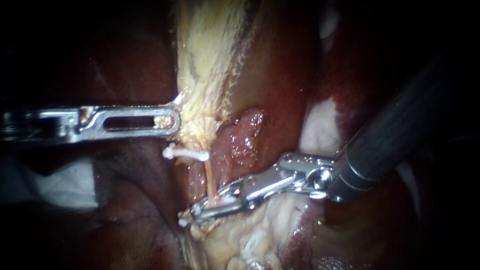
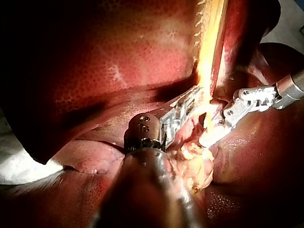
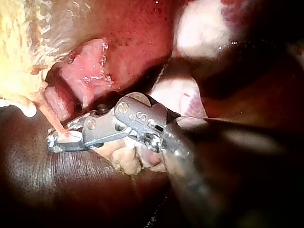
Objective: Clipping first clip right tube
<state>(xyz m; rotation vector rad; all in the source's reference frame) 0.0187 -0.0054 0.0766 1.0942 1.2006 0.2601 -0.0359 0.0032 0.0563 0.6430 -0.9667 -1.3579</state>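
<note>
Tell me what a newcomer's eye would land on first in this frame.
A pale yellow fibrous band of tissue runs down the middle, with my left instrument reaching its edge from the left. Below, my right instrument has its jaws shut on a thin tan tube, just under a small white clip.

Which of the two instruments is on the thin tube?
The right instrument: it grips the thin tube below the white clip. The left instrument grips pale tissue higher up.
</note>
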